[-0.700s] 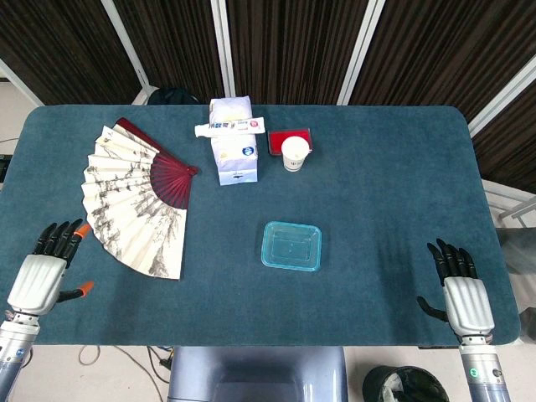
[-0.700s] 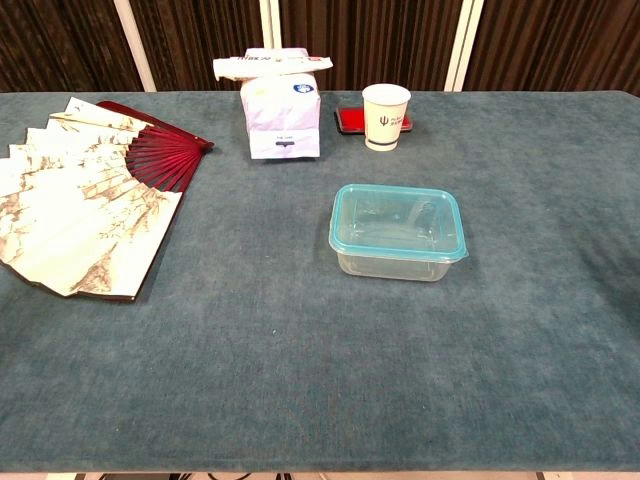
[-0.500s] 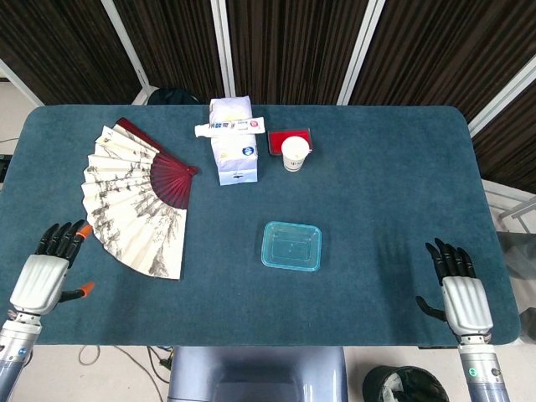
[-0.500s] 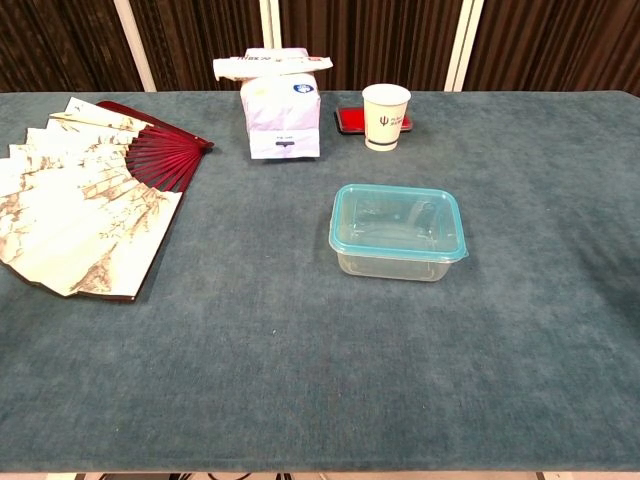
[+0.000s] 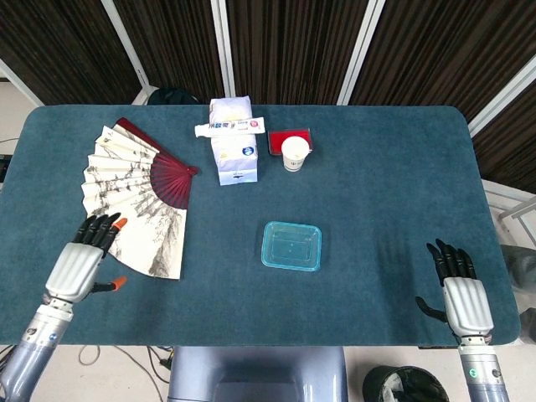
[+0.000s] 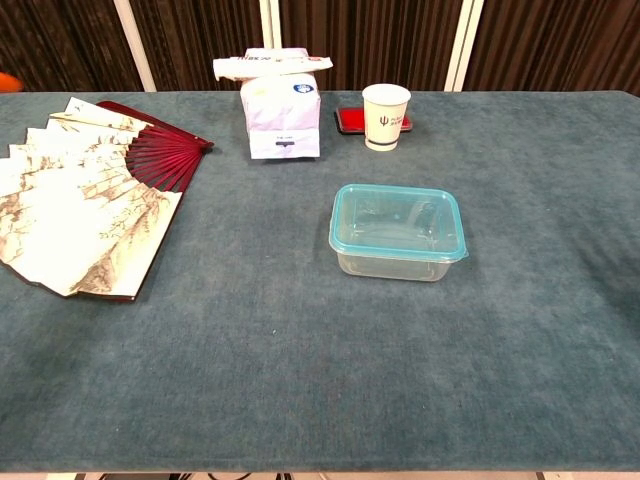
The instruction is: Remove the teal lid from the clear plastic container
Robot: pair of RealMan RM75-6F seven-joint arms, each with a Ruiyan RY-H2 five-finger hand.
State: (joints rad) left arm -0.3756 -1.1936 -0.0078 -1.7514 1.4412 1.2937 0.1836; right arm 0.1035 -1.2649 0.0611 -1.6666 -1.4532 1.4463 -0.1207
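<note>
Your left hand (image 5: 77, 268) hangs with fingers apart and empty, its fingertips over the edge of the paper fan (image 5: 134, 197), so it has nothing to grip there. The clear plastic container (image 6: 397, 235) sits well to the right of those fingers, its teal lid (image 6: 397, 221) seated on the rim. Your right hand (image 5: 463, 300), fingers spread and empty, hangs above the table by the near edge, container well to their left.

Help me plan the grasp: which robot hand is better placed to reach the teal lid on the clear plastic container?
Probably the right robot hand: it hangs a little closer to the container, while the left robot hand hangs over the folding paper fan. Both are open, clear of the teal lid.
</note>
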